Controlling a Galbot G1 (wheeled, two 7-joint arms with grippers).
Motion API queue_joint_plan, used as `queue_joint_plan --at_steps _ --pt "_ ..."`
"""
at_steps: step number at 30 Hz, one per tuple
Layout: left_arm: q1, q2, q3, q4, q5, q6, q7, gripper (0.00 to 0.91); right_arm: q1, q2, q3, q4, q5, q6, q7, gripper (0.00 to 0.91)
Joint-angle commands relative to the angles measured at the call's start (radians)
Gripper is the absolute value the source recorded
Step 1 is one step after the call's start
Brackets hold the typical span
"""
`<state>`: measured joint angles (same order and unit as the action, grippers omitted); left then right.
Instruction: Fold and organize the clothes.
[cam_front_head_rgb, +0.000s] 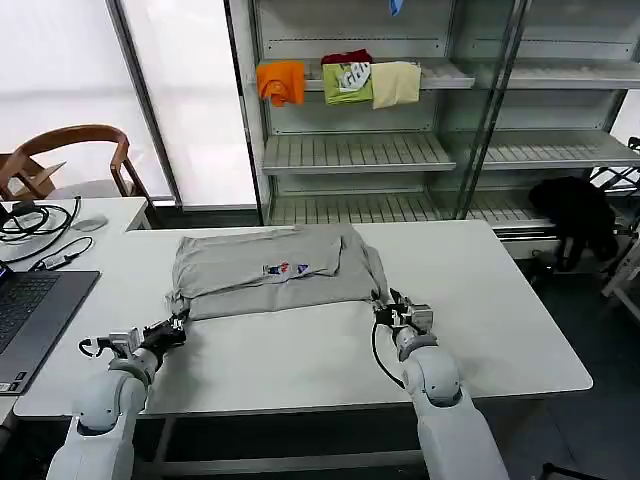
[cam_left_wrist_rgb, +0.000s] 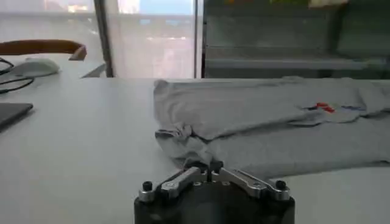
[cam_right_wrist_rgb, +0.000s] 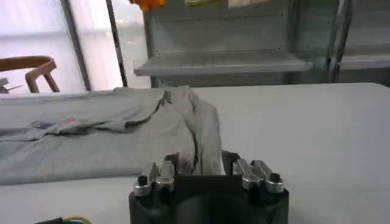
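Observation:
The light grey T-shirt (cam_front_head_rgb: 270, 265) lies partly folded across the far half of the white table (cam_front_head_rgb: 300, 360), its small chest print facing up. At the shirt's near left corner my left gripper (cam_front_head_rgb: 178, 325) is shut on a bunched bit of the hem (cam_left_wrist_rgb: 183, 143); the same gripper (cam_left_wrist_rgb: 204, 164) has its fingertips pressed together on the cloth. My right gripper (cam_front_head_rgb: 385, 308) sits at the near right corner. In the right wrist view this gripper (cam_right_wrist_rgb: 200, 161) is open, and a gathered fold of the T-shirt (cam_right_wrist_rgb: 204, 137) lies between its spread fingers.
A laptop (cam_front_head_rgb: 30, 310), cables and a mouse (cam_front_head_rgb: 88, 223) occupy the table's left end, with a wooden chair (cam_front_head_rgb: 70, 150) behind. The shelf unit (cam_front_head_rgb: 360, 150) beyond the table holds orange, green and cream folded cloths. A black heap (cam_front_head_rgb: 575, 215) lies at the right.

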<state>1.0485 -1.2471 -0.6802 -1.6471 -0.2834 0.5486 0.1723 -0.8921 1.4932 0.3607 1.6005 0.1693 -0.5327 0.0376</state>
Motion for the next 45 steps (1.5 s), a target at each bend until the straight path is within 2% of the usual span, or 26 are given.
queue_joint_plan --at_steps 1,10,12,14,17,23,26,30,36,45 --pt "-0.002 0.0 0.0 0.004 -0.001 -0.003 0.003 0.0 0.022 0.018 0.001 -0.072 -0.002 0.0 -0.007 0.0" --pt "0.004 0.015 -0.002 -0.002 -0.012 -0.009 0.016 0.0 -0.003 0.016 -0.003 0.004 0.086 -0.006 0.013 0.0" --pt "0.012 0.02 -0.003 -0.01 -0.026 -0.006 0.022 0.0 -0.033 0.011 -0.004 0.064 0.099 -0.045 0.038 0.0" --pt "0.022 0.025 -0.003 -0.017 -0.04 -0.001 0.028 0.0 -0.055 0.005 -0.007 0.1 0.105 -0.048 0.058 0.0" --pt "0.049 0.03 -0.016 -0.053 -0.072 0.02 0.031 0.0 -0.137 -0.05 -0.035 0.218 0.147 -0.051 0.117 0.0" --pt "0.16 0.035 -0.066 -0.174 -0.111 0.028 0.028 0.0 -0.33 -0.105 -0.043 0.445 0.181 -0.052 0.175 0.0" --pt "0.245 0.038 -0.092 -0.237 -0.13 0.027 0.018 0.0 -0.429 -0.127 -0.04 0.526 0.177 -0.051 0.185 0.0" --pt "0.387 0.0 -0.149 -0.331 -0.135 0.025 -0.005 0.0 -0.543 -0.154 -0.023 0.605 0.158 -0.05 0.189 0.0" --pt "0.522 -0.038 -0.205 -0.443 -0.186 0.02 -0.049 0.0 -0.65 -0.181 -0.02 0.655 0.132 -0.049 0.194 0.0" --pt "0.611 -0.081 -0.202 -0.502 -0.195 0.028 -0.129 0.02 -0.719 -0.193 -0.019 0.673 0.103 -0.049 0.192 0.0"
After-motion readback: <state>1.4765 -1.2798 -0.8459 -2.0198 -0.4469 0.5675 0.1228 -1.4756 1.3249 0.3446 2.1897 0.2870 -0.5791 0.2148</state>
